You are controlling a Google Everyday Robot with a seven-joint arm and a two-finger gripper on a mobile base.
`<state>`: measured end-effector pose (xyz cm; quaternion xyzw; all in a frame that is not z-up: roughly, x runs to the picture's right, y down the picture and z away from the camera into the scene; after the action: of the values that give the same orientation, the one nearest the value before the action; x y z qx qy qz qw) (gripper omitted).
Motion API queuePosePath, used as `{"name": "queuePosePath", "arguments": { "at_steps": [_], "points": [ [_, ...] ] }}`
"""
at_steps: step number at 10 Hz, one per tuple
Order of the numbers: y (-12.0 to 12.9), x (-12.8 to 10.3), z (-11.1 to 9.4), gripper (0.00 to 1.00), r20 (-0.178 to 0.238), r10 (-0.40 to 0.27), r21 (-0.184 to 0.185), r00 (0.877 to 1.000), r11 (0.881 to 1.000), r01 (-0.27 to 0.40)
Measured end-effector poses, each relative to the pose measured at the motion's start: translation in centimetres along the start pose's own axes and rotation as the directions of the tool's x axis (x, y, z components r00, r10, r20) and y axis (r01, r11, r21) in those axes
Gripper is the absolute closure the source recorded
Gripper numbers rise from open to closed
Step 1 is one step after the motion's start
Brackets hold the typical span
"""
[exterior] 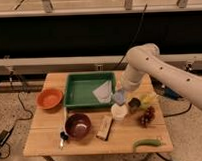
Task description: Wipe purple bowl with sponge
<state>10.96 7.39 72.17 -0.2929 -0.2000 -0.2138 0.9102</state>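
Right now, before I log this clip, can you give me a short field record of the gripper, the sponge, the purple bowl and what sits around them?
gripper: shut, by the green tray's right edge, above the white cup
sponge: light blue, at the gripper's tip, apparently held
purple bowl: upright, front left, apart from the sponge
tan-brown block: between purple bowl and white cup
orange bowl: left side
green tray: holds a white cloth
grapes: right of the cup
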Motion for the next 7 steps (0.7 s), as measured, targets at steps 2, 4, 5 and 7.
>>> {"name": "queuePosePath", "arguments": {
  "at_steps": [2,4,5,7],
  "points": [
    [-0.12,-0.14,0.06,1.00,0.001,-0.003,0.000,1.000,1.000,0.003],
    [-0.09,-0.09,0.03,1.00,0.000,-0.002,0.000,1.000,1.000,0.002],
    [-0.11,-0.10,0.02,1.00,0.000,-0.003,0.001,1.000,1.000,0.003],
    [-0.11,-0.12,0.04,1.00,0.000,-0.003,0.000,1.000,1.000,0.003]
  ]
}}
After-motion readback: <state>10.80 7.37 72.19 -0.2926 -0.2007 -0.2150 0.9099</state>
